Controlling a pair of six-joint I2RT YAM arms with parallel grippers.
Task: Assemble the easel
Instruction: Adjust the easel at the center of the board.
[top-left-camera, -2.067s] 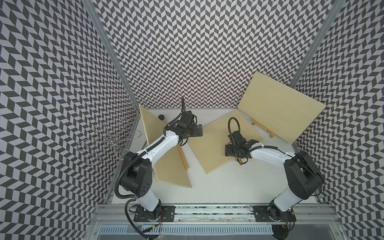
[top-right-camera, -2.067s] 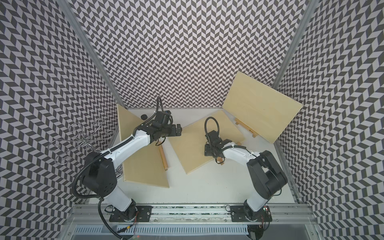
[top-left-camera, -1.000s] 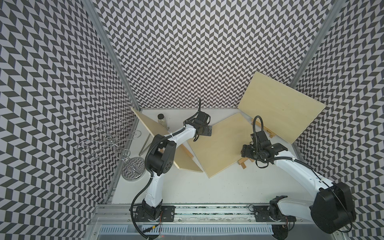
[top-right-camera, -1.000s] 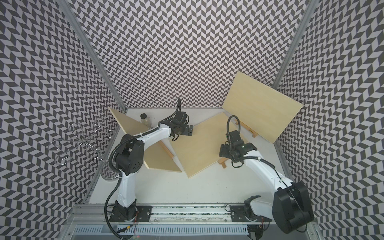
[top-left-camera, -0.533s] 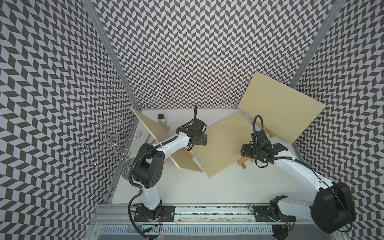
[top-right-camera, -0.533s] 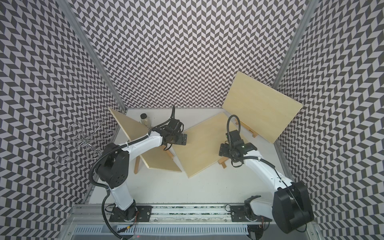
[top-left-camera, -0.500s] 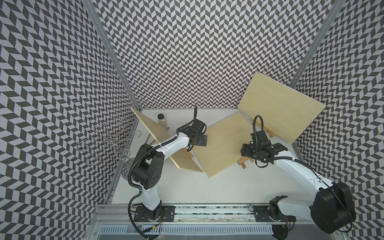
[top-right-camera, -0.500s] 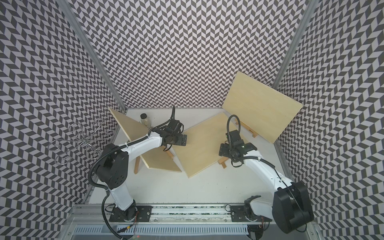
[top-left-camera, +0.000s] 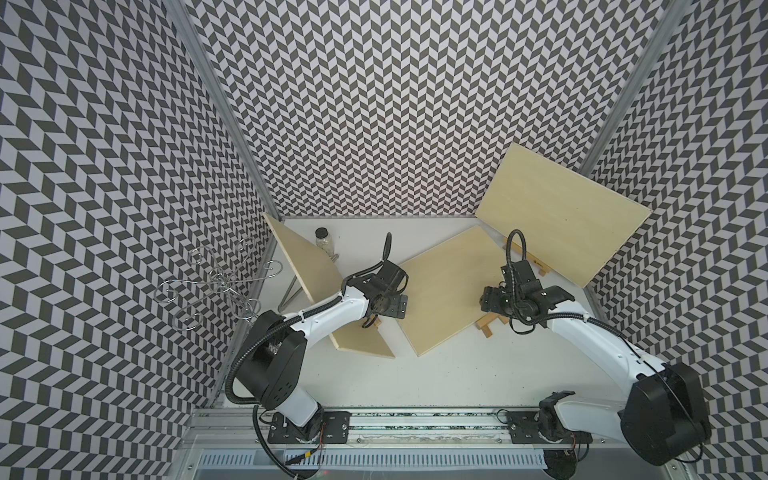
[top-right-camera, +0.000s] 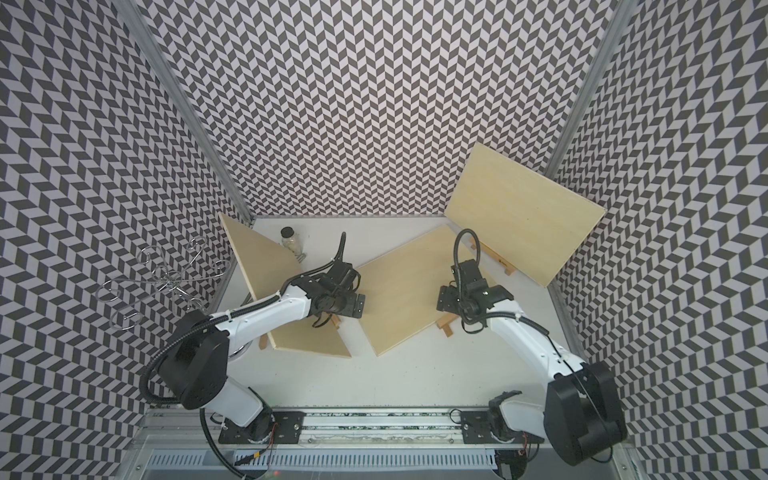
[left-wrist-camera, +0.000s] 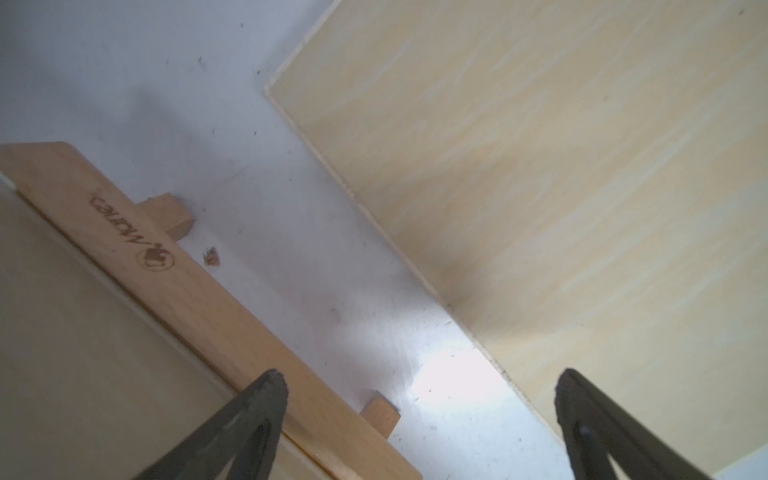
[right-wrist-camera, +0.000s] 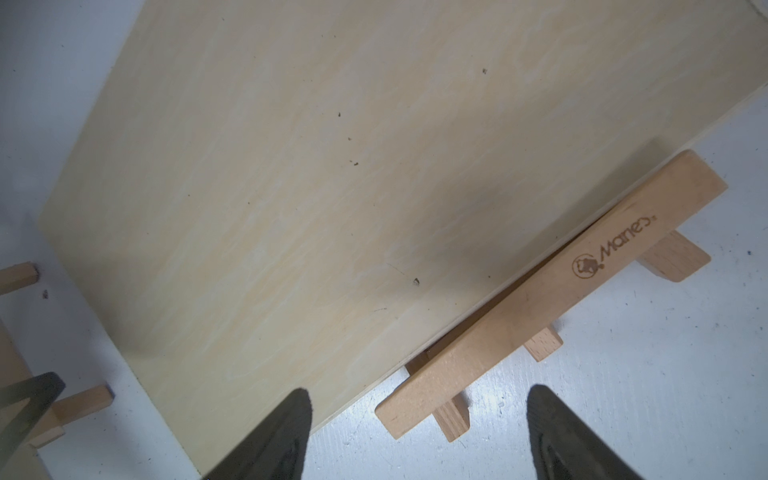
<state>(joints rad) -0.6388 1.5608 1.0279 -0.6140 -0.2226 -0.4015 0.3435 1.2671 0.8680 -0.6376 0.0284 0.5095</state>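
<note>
Left gripper (left-wrist-camera: 422, 376): spread full, empty, hung between left board (top-left-camera: 311, 266) and centre board (top-left-camera: 451, 291).
Right gripper (right-wrist-camera: 419, 392): wide, empty, over ledge bar (right-wrist-camera: 552, 291).
Easel (top-left-camera: 487, 328): lay flat right of centre, mostly under centre board.
Handling: judged light, stiff, slick-faced; best pinched across ledge bar.

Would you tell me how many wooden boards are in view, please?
3: left board tilted upright, far left; middle board lying low, centre; right board propped upright, far right.
</note>
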